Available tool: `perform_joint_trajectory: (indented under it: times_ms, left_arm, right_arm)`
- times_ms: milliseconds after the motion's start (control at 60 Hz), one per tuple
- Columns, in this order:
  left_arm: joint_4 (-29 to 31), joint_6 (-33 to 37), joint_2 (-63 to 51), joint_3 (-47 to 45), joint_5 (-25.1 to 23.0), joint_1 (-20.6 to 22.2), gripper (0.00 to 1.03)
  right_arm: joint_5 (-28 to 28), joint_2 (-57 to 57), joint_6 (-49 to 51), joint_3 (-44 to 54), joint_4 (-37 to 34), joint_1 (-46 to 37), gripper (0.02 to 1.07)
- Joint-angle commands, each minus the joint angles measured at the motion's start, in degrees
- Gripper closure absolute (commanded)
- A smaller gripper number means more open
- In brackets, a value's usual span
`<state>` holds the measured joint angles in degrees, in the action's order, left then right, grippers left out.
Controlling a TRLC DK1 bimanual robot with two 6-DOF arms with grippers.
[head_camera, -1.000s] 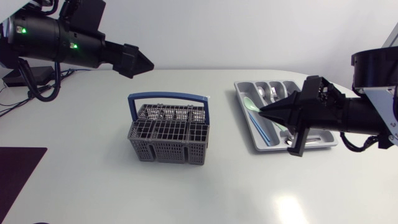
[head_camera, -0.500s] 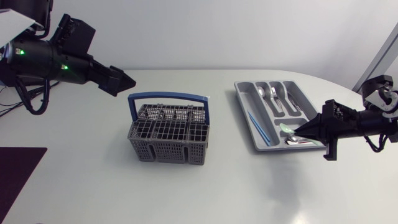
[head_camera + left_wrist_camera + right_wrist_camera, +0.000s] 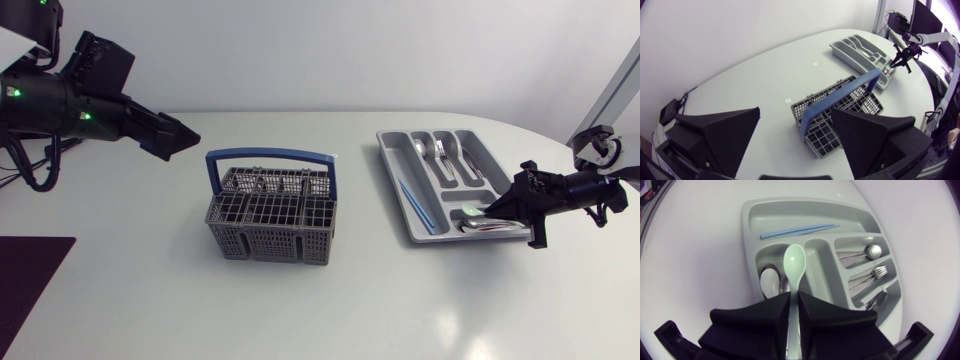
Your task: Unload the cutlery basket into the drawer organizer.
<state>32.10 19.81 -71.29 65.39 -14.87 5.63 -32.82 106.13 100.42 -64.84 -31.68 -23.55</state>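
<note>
While my right jaws clench the mint spoon (image 3: 794, 262), its bowl ahead of them over the part-filled drawer organizer (image 3: 790, 210), my left jaws hang released, the seemingly empty cutlery basket (image 3: 270, 225) ahead of them, so I judge unloading nearly done.

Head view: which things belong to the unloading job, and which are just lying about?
Job: basket, organizer tray, green spoon in the right gripper.
Lying about: dark mat at the table's left edge.
</note>
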Motion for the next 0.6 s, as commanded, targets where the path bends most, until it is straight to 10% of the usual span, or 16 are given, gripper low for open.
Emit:
perform_joint_trajectory:
  times_ms: [0,133,283,583]
  left_arm:
    - [0.07,1.81,0.89,-1.66,-0.07,-1.23,0.04]
    - [0.07,2.07,1.24,-2.46,-0.07,-1.23,0.04]
    - [0.07,2.34,1.59,-3.16,-0.07,-1.32,0.04]
    - [0.07,4.53,2.47,-5.62,-0.16,-3.43,0.04]
  right_arm:
    - [1.62,1.1,3.73,1.03,0.92,0.96,1.01]
    - [4.78,1.19,4.34,3.75,6.54,2.28,1.0]
    - [6.98,0.75,4.08,6.22,11.29,2.72,0.5]
    - [4.96,-15.77,-5.06,12.72,9.88,7.55,0.31]
